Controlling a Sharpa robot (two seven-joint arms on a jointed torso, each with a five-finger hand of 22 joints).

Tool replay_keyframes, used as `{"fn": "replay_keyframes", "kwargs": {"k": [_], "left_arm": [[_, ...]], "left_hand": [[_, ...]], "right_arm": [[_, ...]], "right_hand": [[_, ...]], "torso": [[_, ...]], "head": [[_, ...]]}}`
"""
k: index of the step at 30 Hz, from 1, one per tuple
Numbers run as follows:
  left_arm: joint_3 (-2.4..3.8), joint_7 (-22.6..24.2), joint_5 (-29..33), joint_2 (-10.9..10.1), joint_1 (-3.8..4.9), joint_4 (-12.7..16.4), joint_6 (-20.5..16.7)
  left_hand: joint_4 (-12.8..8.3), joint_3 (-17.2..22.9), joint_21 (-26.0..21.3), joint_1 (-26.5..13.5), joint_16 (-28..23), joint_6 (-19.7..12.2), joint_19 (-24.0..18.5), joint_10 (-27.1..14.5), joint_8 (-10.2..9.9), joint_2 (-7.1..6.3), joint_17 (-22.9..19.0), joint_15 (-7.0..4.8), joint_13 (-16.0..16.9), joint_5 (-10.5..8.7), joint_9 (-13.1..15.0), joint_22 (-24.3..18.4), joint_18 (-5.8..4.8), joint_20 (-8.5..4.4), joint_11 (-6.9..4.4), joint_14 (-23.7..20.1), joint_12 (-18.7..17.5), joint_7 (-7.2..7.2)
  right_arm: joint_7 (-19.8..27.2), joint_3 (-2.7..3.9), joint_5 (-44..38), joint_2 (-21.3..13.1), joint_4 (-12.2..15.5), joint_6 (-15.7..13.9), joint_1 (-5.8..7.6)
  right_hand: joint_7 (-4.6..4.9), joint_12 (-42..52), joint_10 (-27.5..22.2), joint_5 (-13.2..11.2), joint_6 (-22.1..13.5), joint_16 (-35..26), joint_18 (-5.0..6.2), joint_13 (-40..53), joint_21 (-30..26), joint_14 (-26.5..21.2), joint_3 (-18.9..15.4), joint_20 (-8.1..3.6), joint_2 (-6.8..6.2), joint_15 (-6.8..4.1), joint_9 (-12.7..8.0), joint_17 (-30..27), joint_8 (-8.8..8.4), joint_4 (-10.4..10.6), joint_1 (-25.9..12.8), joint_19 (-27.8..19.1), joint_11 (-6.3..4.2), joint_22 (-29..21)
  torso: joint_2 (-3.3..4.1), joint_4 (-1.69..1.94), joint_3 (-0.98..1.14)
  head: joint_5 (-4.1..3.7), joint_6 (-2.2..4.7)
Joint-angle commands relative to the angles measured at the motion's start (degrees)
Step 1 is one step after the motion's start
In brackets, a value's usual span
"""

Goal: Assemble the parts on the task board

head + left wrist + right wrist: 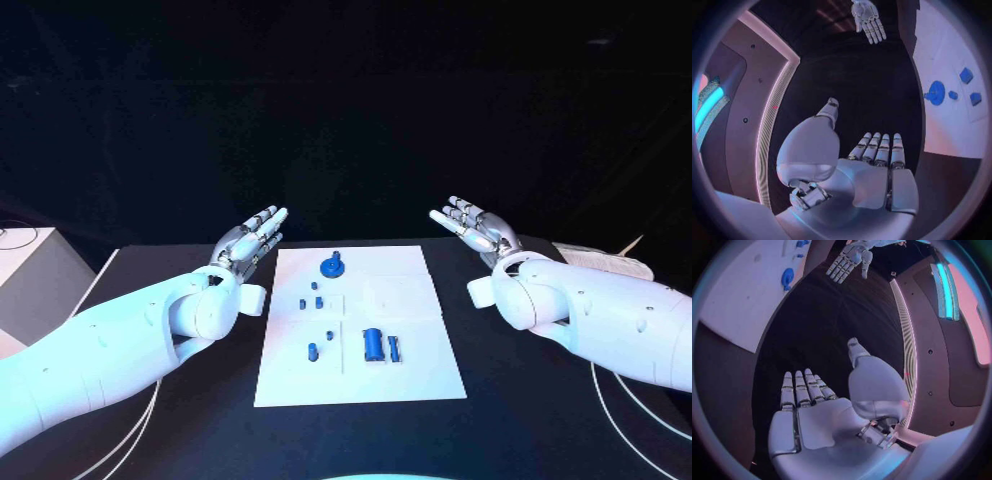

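Both my robot hands, left and right, hover spread and empty beside the board; small parts could slip from a clumsy pinch.

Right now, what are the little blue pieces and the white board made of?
The blue pieces look like matte plastic: one solid colour, smooth, no metal shine. The task board looks like a thin, flat white sheet, maybe plastic or coated board; its surface is even and dull. I can't tell for sure.
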Motion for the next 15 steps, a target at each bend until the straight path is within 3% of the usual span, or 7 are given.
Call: {"fn": "replay_keyframes", "kwargs": {"k": [1, 4, 7, 8, 11, 15], "left_arm": [[-1.54, 2.44, 2.01, 0.09, 1.43, 2.62, -6.76], [-3.95, 3.79, 3.33, 0.07, 3.01, 5.48, -11.46], [-6.66, 5.31, 4.80, 0.05, 4.79, 8.68, -16.75], [-7.84, 5.98, 5.45, 0.04, 5.57, 10.08, -19.05], [-9.79, 7.08, 6.52, 0.02, 6.85, 12.40, -22.88], [-11.61, 8.10, 7.51, 0.00, 8.04, 14.55, -26.42]], "left_hand": [[-3.45, -2.90, -0.86, -56.98, -1.91, -9.94, -9.30, -11.44, -2.49, 1.84, -3.02, -1.94, -0.76, -0.82, -2.65, -1.40, -2.10, -3.44, -2.05, -9.25, -0.97, -1.68], [-3.45, -2.90, -0.86, -56.98, -1.91, -9.94, -9.30, -11.44, -2.49, 1.84, -3.02, -1.94, -0.76, -0.82, -2.65, -1.40, -2.10, -3.44, -2.05, -9.25, -0.97, -1.68], [-3.45, -2.90, -0.86, -56.98, -1.91, -9.94, -9.30, -11.44, -2.49, 1.84, -3.02, -1.94, -0.76, -0.82, -2.65, -1.40, -2.10, -3.44, -2.05, -9.25, -0.97, -1.68], [-3.45, -2.90, -0.86, -56.98, -1.91, -9.94, -9.30, -11.44, -2.49, 1.84, -3.02, -1.94, -0.76, -0.82, -2.65, -1.40, -2.10, -3.44, -2.05, -9.25, -0.97, -1.68], [-3.45, -2.90, -0.86, -56.98, -1.91, -9.94, -9.30, -11.44, -2.49, 1.84, -3.02, -1.94, -0.76, -0.82, -2.65, -1.40, -2.10, -3.44, -2.05, -9.25, -0.97, -1.68], [-3.45, -2.90, -0.86, -56.98, -1.91, -9.94, -9.30, -11.44, -2.49, 1.84, -3.02, -1.94, -0.76, -0.82, -2.65, -1.40, -2.10, -3.44, -2.05, -9.25, -0.97, -1.68]], "right_arm": [[3.12, 1.06, 4.09, -0.61, 4.09, -5.42, -0.95], [4.93, 2.49, 6.99, -1.49, 8.76, -9.20, -2.14], [6.64, 3.84, 9.73, -2.31, 13.16, -12.75, -3.26], [7.35, 4.40, 10.86, -2.65, 14.98, -14.22, -3.72], [8.45, 5.27, 12.61, -3.17, 17.80, -16.50, -4.44], [9.30, 5.94, 13.97, -3.59, 19.99, -18.28, -5.00]], "right_hand": [[-2.38, -1.56, -16.29, -0.98, -9.81, -2.59, -3.01, -2.09, -0.84, -11.84, -5.81, -2.94, 2.43, -1.50, -4.65, -5.56, -2.27, -2.14, -50.04, -10.68, -1.91, -3.85], [-2.38, -1.56, -16.29, -0.98, -9.81, -2.59, -3.01, -2.09, -0.84, -11.84, -5.81, -2.94, 2.43, -1.50, -4.65, -5.56, -2.27, -2.14, -50.04, -10.68, -1.91, -3.85], [-2.38, -1.56, -16.29, -0.98, -9.81, -2.59, -3.01, -2.09, -0.84, -11.84, -5.81, -2.94, 2.43, -1.50, -4.65, -5.56, -2.27, -2.14, -50.04, -10.68, -1.91, -3.85], [-2.38, -1.56, -16.29, -0.98, -9.81, -2.59, -3.01, -2.09, -0.84, -11.84, -5.81, -2.94, 2.43, -1.50, -4.65, -5.56, -2.27, -2.14, -50.04, -10.68, -1.91, -3.85], [-2.38, -1.56, -16.29, -0.98, -9.81, -2.59, -3.01, -2.09, -0.84, -11.84, -5.81, -2.94, 2.43, -1.50, -4.65, -5.56, -2.27, -2.14, -50.04, -10.68, -1.91, -3.85], [-2.38, -1.56, -16.29, -0.98, -9.81, -2.59, -3.01, -2.09, -0.84, -11.84, -5.81, -2.94, 2.43, -1.50, -4.65, -5.56, -2.27, -2.14, -50.04, -10.68, -1.91, -3.85]], "torso": [[-0.46, 0.93, 0.21], [-0.75, 1.51, 0.33], [-0.96, 1.94, 0.42], [-1.04, 2.10, 0.46], [-1.13, 2.30, 0.50], [-1.16, 2.35, 0.51]], "head": [[-0.76, 2.67], [-1.28, 4.58], [-1.68, 6.01], [-1.82, 6.54], [-2.00, 7.19], [-2.04, 7.35]]}}
